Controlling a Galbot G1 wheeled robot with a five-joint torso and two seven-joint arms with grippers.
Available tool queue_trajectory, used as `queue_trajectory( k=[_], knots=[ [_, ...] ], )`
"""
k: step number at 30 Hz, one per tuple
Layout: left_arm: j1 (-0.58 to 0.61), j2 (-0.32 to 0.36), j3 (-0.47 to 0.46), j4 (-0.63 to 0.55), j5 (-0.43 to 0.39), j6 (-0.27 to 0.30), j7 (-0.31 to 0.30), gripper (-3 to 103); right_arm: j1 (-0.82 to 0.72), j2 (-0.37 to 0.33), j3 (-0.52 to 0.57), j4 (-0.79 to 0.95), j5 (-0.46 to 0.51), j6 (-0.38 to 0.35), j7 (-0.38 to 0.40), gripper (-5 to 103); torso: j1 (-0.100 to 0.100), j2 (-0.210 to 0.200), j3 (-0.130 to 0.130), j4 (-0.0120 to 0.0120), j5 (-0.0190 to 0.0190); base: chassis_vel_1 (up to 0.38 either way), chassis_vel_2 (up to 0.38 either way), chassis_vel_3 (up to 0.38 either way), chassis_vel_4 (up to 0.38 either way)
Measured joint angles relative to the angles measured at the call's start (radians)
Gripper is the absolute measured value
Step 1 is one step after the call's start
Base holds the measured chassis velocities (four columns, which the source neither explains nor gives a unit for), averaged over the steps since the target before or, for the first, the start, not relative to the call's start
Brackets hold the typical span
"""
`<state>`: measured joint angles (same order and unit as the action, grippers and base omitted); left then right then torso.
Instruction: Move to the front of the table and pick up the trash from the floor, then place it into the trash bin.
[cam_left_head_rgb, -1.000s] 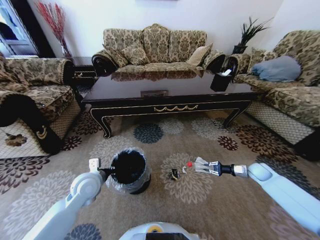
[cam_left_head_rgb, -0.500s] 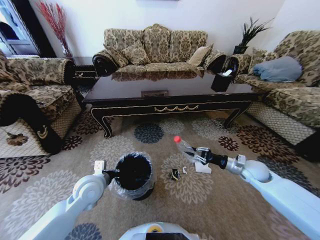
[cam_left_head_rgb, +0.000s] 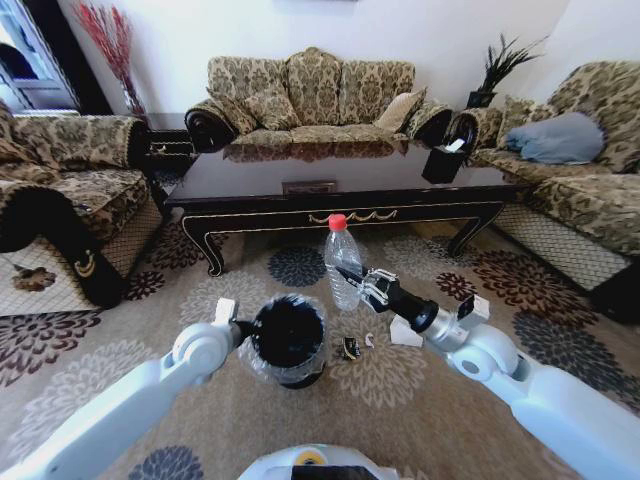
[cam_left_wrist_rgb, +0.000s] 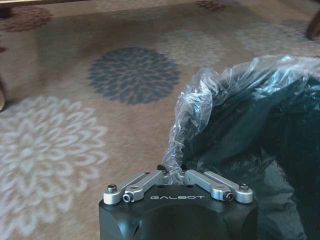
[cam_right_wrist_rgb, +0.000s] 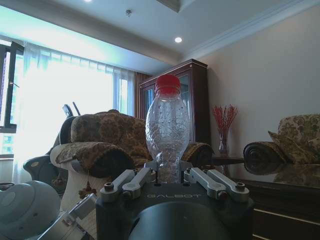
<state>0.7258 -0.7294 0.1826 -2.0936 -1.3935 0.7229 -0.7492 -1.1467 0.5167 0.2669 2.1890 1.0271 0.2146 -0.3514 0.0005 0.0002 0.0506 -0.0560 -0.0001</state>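
Jaws marked GALBOT grip bottle (cam_left_head_rgb: 343, 262), bin (cam_left_head_rgb: 287, 341)

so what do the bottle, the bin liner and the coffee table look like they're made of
The bottle in the right gripper looks like clear thin plastic with a red cap: you see through it and its wall is embossed. The trash bin liner, pinched by the left gripper, is crinkled translucent plastic film. The table seems to be dark lacquered wood: its glossy top mirrors the sofa.

Red-capped clear bottle (cam_left_head_rgb: 342, 262), black bin (cam_left_head_rgb: 288, 335)
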Motion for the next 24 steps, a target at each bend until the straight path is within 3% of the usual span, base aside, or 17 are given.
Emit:
queue_trajectory(
  k=[3, 12, 18, 24],
  knots=[
    [-0.079, -0.034, 0.097, 0.037, -0.009, -0.004, 0.003, 2, -0.004, 0.009, -0.003, -0.013, -0.008, 0.002, 0.01, 19, 0.0, 0.0, 0.0, 0.0, 0.0001, 0.0, 0.0, 0.0, 0.0],
    [-0.179, -0.114, 0.225, 0.072, -0.058, -0.008, -0.029, 2, -0.01, 0.054, -0.033, -0.072, -0.02, 0.006, 0.028, 19, 0.0, 0.0, 0.0, -0.0001, 0.0003, 0.0, 0.0, 0.0, 0.0],
    [-0.185, -0.145, 0.235, 0.082, -0.079, -0.003, -0.049, 2, -0.031, 0.073, -0.043, -0.083, -0.035, 0.008, 0.018, 19, 0.0, 0.0, 0.0, 0.0002, -0.0001, 0.0, 0.0, 0.0, 0.0],
    [-0.197, -0.124, 0.212, 0.082, -0.077, 0.001, -0.046, 2, -0.044, 0.09, -0.03, -0.063, -0.06, -0.002, -0.015, 16, 0.0, 0.0, 0.0, 0.0005, 0.0003, 0.0, 0.0, 0.0, 0.0]
  ],
)
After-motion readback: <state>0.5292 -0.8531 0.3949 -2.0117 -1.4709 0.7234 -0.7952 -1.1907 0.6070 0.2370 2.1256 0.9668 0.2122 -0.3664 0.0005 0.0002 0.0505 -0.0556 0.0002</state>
